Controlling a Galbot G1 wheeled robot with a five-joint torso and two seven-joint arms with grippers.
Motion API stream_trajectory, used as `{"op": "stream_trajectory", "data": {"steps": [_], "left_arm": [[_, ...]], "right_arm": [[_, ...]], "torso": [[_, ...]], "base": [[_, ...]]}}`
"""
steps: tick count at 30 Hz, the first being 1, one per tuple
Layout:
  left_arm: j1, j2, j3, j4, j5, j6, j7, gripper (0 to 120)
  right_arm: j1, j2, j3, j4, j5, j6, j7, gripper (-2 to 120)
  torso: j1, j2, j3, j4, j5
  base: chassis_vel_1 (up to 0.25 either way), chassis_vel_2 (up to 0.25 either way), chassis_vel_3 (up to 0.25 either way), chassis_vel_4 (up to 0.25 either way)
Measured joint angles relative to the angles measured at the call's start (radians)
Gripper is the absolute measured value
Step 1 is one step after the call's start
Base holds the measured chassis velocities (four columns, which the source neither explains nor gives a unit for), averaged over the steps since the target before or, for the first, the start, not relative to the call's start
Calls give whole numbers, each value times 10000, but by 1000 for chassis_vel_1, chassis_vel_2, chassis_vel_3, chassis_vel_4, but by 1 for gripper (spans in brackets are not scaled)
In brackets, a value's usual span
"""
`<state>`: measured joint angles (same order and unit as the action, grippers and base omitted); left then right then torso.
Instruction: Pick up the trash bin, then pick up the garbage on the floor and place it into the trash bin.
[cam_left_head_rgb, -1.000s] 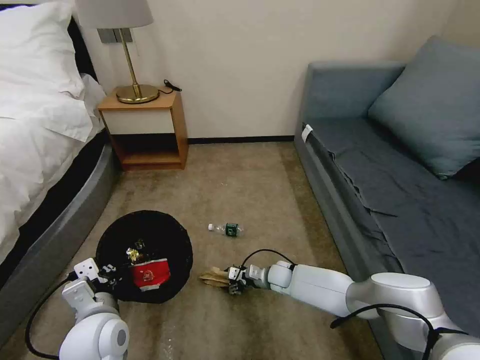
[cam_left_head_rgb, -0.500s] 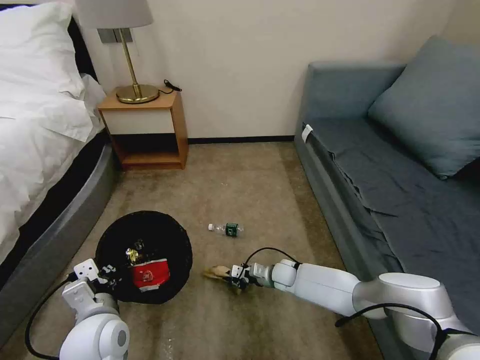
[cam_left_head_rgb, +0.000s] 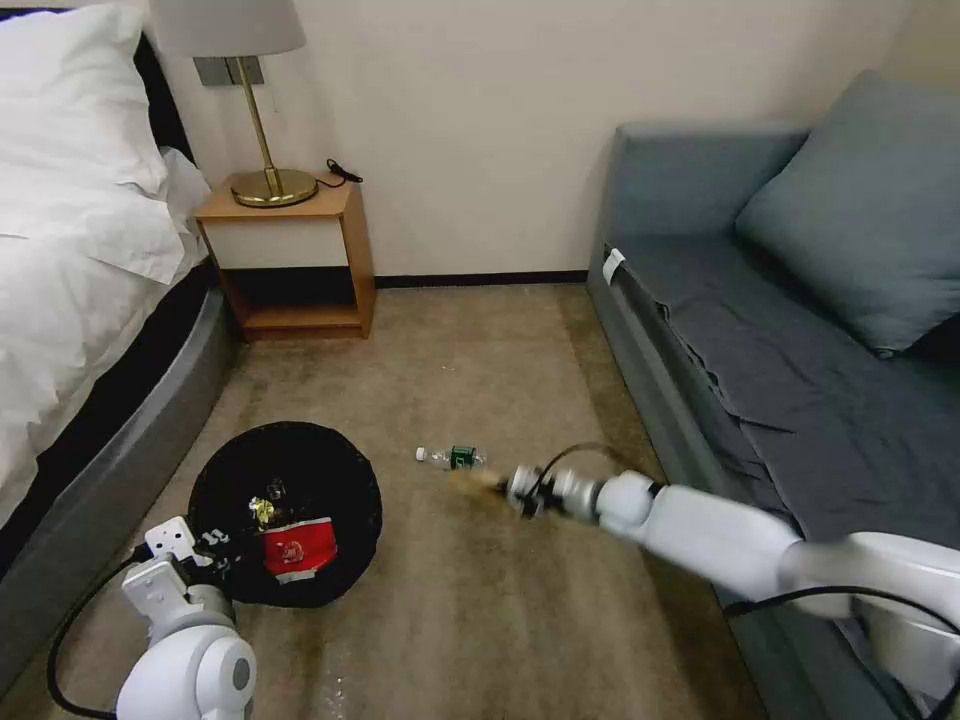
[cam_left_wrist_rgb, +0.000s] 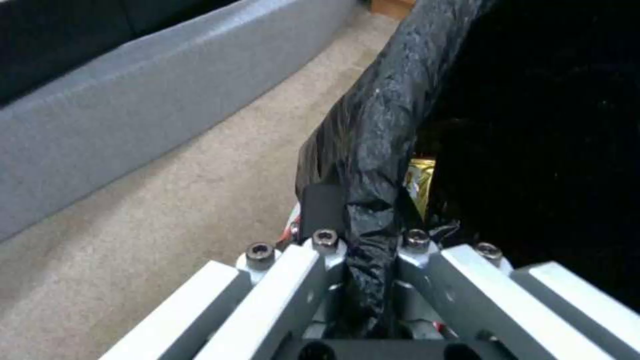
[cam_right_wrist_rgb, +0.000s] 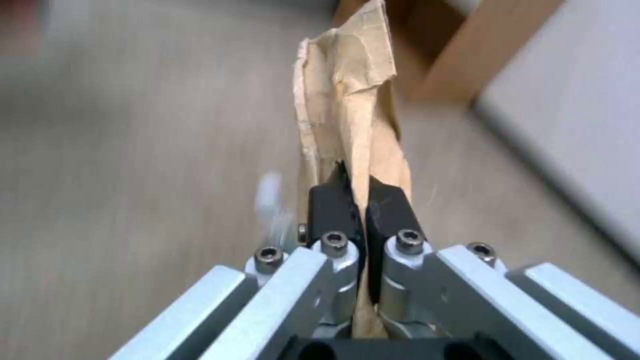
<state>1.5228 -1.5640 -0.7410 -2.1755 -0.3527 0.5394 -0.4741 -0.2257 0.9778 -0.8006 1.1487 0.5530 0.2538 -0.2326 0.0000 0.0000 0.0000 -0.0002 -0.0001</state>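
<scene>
Right gripper (cam_right_wrist_rgb: 360, 200) clamped tight on the crumpled brown paper bag (cam_right_wrist_rgb: 350, 115), pads (cam_right_wrist_rgb: 331, 207) pinching its lower end, bag sticking straight out beyond the fingertips, long axis in line with the gripper. In head view, right gripper (cam_left_head_rgb: 500, 482) seen low over the carpet (cam_left_head_rgb: 480, 620), just beside the clear bottle (cam_left_head_rgb: 452, 458) with green label, blurred; bag (cam_left_head_rgb: 472, 478) visible as a tan smear at its tip. Sofa (cam_left_head_rgb: 800, 380) to the right of the arm.

Left gripper (cam_left_wrist_rgb: 363, 235) closed on the bag-lined rim of the trash bin (cam_left_wrist_rgb: 380, 130), black liner squeezed between the fingers. Held bin (cam_left_head_rgb: 285, 510) at the robot's left, mouth open toward the camera, near the bed base (cam_left_head_rgb: 90, 500). Inside already: red-and-white carton (cam_left_head_rgb: 292, 552) and shiny snack wrapper (cam_left_head_rgb: 265, 510).

Key relation: bin lay to the left of the right gripper, well apart, bin mouth open upward. Judged step: carrying the paper bag across to the bin mouth. Bottle lay on the floor, long axis roughly left-right, nearer the right arm than the left. Judged progress: two pieces binned, one in hand, bottle left. Risk, as a guess: light crumpled paper could slip or catch on the liner edge.
</scene>
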Motion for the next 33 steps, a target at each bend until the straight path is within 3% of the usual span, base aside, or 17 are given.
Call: {"op": "stream_trajectory", "data": {"steps": [3,4,8,12,18,25,29,31,33], "left_arm": [[-10,-17,102,73,68,4,-1,2],[-10,-17,102,73,68,4,-1,2],[-34,-56,226,151,136,10,-4,2],[-36,-88,256,170,143,10,-5,2],[-41,-125,286,174,143,10,-6,2],[-39,-186,320,162,167,10,-5,2],[-37,-192,320,160,176,10,-2,2],[-52,-210,320,177,183,9,1,2],[-54,-212,321,179,184,8,1,2]], "right_arm": [[126,-246,448,2174,591,-472,454,0],[126,-246,448,2174,591,-472,454,0],[214,-61,51,4297,1422,-1022,1389,0],[230,316,-863,5060,1836,-1291,2268,0],[263,1380,-2303,4519,1589,-1291,3051,0],[92,2179,-2768,3806,1213,-1252,3395,0],[35,2224,-2735,3854,1182,-1347,3526,11],[9,2142,-2660,4059,1207,-1426,3570,23],[6,2134,-2655,4069,1208,-1429,3571,23]], "torso": [[0,1,-1,3,-1],[0,1,-1,3,-1],[0,1,-1,3,-1],[0,1,-1,3,-1],[0,0,-1,5,-1],[0,0,-1,4,-1],[0,0,0,3,-1],[0,0,0,3,0],[0,1,0,3,0]], "base": [[0,0,0,0],[0,0,0,0],[0,0,0,0],[0,0,0,0],[0,0,0,0],[0,0,0,0],[0,0,0,0],[0,0,0,0],[0,0,0,0]]}}
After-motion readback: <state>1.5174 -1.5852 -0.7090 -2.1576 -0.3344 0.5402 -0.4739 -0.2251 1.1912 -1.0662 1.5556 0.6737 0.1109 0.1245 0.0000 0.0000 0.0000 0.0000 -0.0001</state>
